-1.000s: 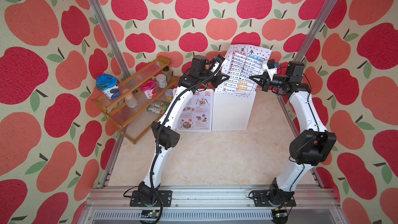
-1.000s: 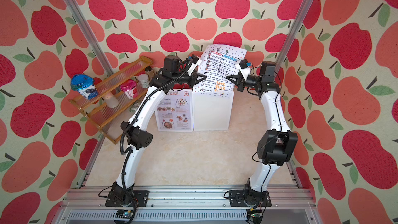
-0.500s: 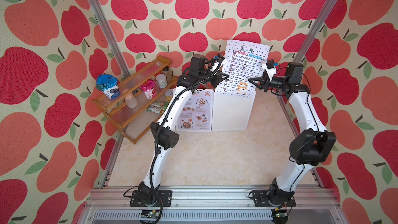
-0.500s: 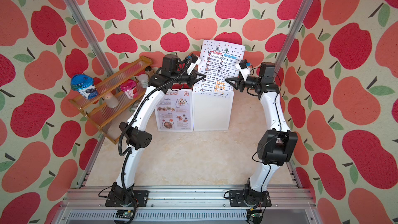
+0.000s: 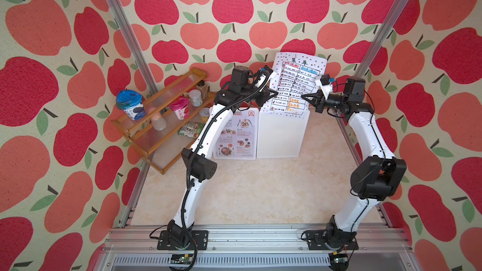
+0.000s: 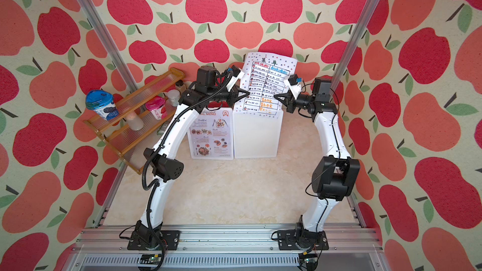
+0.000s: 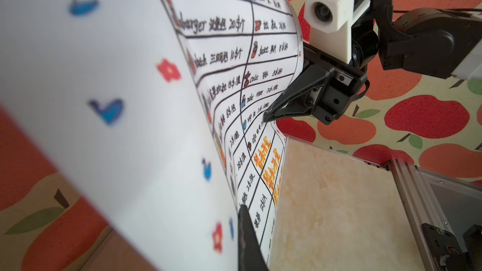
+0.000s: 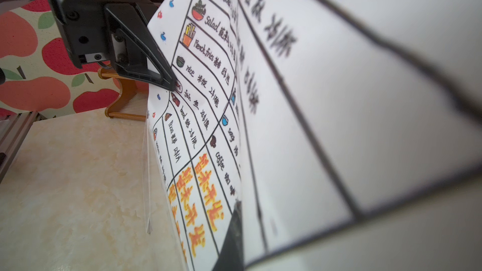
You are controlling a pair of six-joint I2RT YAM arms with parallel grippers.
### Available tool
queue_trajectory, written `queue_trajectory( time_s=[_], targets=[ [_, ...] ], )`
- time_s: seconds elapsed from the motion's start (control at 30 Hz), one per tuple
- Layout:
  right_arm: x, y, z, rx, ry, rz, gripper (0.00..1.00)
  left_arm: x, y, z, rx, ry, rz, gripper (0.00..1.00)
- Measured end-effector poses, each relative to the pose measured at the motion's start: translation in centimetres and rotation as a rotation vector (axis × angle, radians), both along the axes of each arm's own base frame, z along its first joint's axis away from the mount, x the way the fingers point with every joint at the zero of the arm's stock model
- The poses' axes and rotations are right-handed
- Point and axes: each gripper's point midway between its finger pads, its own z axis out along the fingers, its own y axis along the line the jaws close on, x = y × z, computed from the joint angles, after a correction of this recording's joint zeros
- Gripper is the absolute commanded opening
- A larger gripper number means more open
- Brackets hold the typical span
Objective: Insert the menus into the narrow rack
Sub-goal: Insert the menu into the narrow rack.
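The table menu [image 5: 296, 82] [image 6: 267, 79], white with black lines, a dotted border and orange text, stands upright with its lower edge in the top of the right-hand slot of the white rack [image 5: 280, 136] [image 6: 257, 136]. My left gripper [image 5: 275, 92] [image 6: 247, 92] is shut on its left edge and my right gripper [image 5: 303, 96] [image 6: 275, 96] is shut on its right edge. In the wrist views the sheet [image 7: 117, 74] [image 8: 326, 87] bows between them, hiding one finger of each gripper. The photo menu [image 5: 237, 138] [image 6: 211, 136] sits in the rack's left-hand slot.
A wooden stepped shelf [image 5: 159, 126] with cups and small bottles stands at the left, close to the left arm's elbow. The apple-patterned back wall is just behind the rack. Aluminium posts [image 5: 386, 27] flank the workspace.
The table menu has turned from tilted to nearly upright, rising a little and then coming down to the rack's top. Both grippers stay at its side edges.
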Motion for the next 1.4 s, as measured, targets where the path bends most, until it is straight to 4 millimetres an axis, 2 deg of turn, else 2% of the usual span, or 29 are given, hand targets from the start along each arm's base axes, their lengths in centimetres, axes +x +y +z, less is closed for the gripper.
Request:
queue_trajectory(
  time_s=[0.43, 1.0, 1.4],
  targets=[
    [0.13, 0.41, -0.73, -0.038, -0.057, -0.056, 0.02, -0.27, -0.11, -0.7, 0.018, 0.02, 0.003, 0.0],
    [0.12, 0.49, -0.13, -0.113, -0.096, -0.203, 0.02, -0.29, -0.08, -0.63, 0.021, 0.008, 0.001, 0.0],
    [-0.74, -0.07, -0.02, -0.151, -0.1, -0.253, 0.01, -0.5, -0.31, -0.65, 0.021, 0.009, -0.004, 0.0]
  ],
)
